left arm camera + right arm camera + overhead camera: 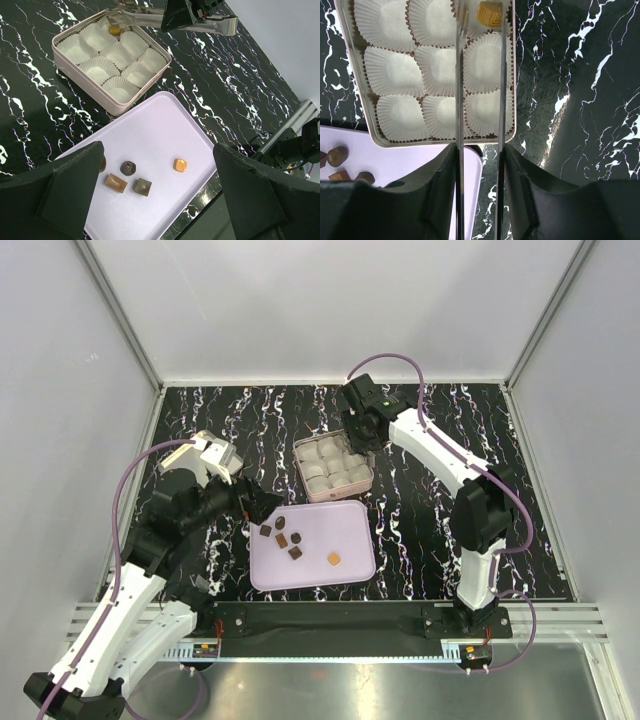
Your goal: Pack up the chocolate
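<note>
Right wrist: orange-tan chocolate (490,13) sits in a corner of the tin (410,143); right gripper (352,443) jaws are parted wider than it, so it looks dropped off.
Left gripper (157,192): jaws wide open, empty, over the tray (165,125) chocolates (180,165), holding still.

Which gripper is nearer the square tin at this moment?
Right. The right gripper hangs over the tin, at its far right corner; the left gripper is off the tin, above the left end of the tray.
</note>
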